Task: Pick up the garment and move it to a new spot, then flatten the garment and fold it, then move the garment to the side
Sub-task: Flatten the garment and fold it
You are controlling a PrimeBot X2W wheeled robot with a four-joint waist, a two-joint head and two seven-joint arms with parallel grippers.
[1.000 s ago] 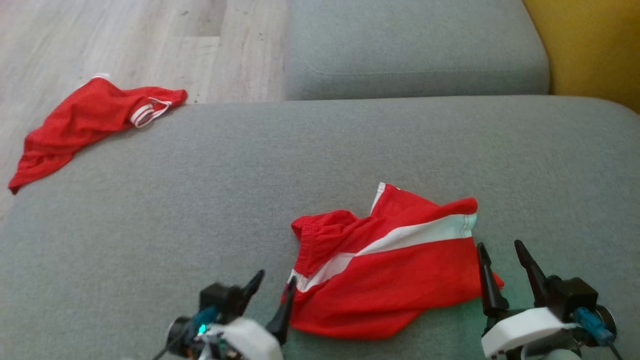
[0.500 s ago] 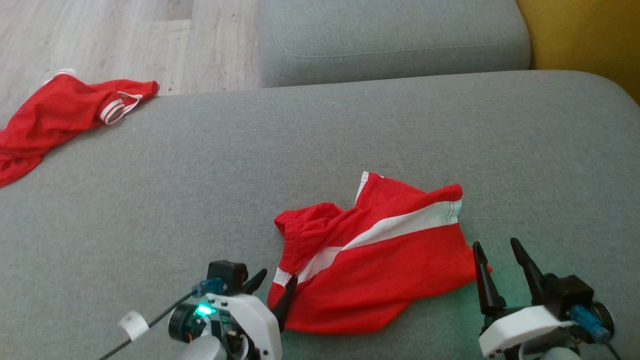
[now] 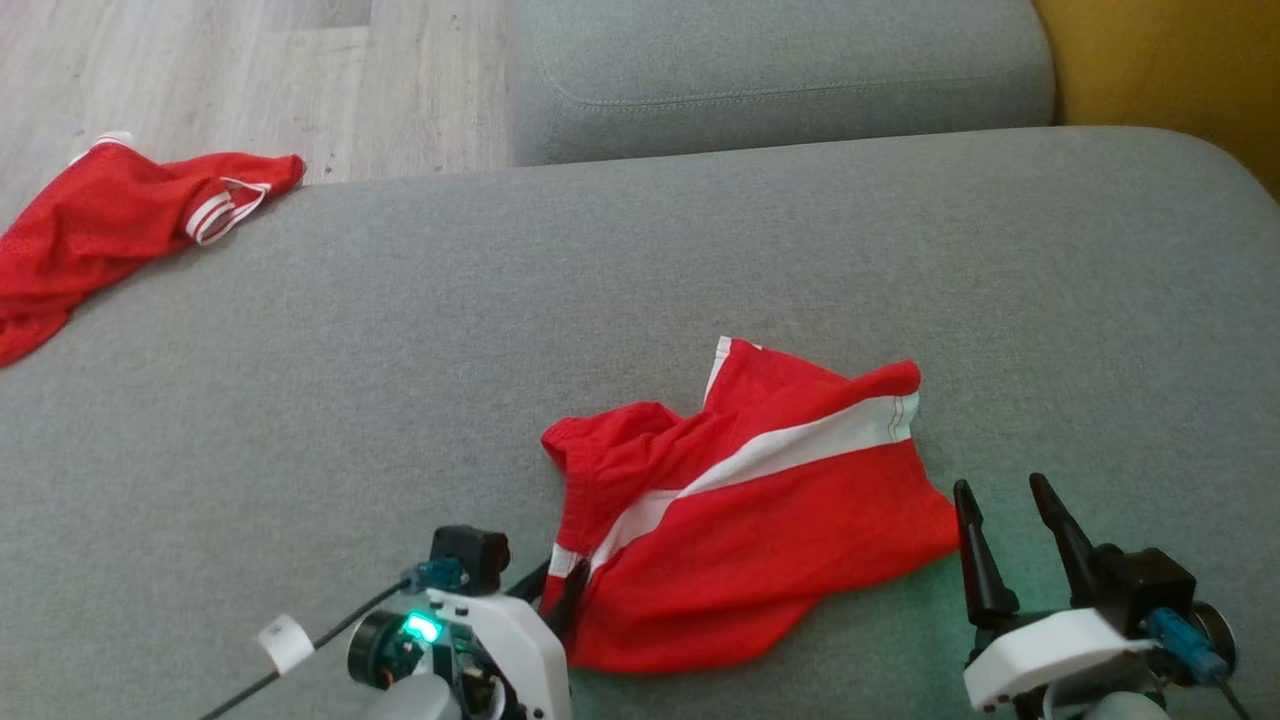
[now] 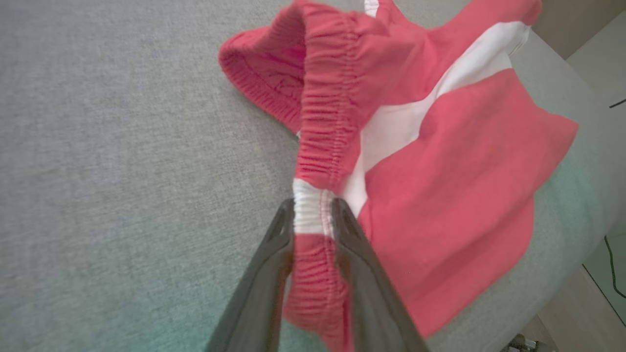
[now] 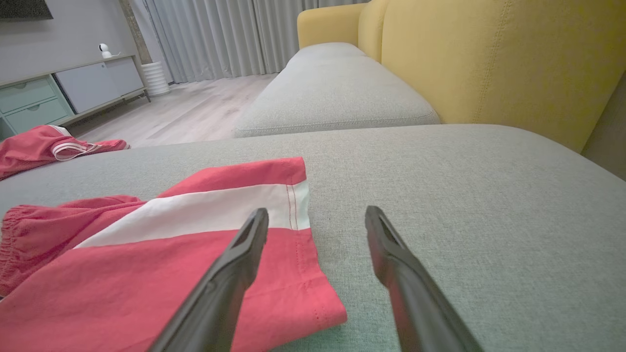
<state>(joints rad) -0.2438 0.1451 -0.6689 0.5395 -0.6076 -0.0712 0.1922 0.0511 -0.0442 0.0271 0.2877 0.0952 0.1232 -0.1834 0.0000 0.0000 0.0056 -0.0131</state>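
1. Fingers (image 4: 271, 269) of L gripper (image 4: 313, 208) are sitting nearest, clamping together on elastic waistband (image 4: 325, 122) of red shorts (image 3: 760, 540), right at white side-stripe.
2. R gripper (image 5: 317, 214) is hovering w/ fingers wide apart, holding nothing, just beside shorts' leg hem (image 5: 298, 205). One finger is overlapping cloth in wrist view; contact unclear.
3. Shorts are lying crumpled on grey seat cushion (image 3: 400, 350), toward robot's side, betw. both grippers. Waistband end is bunching up, leg end lying flatter.
4. Handling, my guess: light, limp, thin fabric, so it'll be sagging & folding on itself when lifted. Not fragile, prob. not slippery. Gathered elastic is giving thickest, surest bite; hem corner is looking like best 2nd hold for spreading flat.
5. Further back, second red garment (image 3: 110, 210) is draping off cushion's far-left edge, well apart. Yellow backrest (image 3: 1170, 60) is showing beyond.
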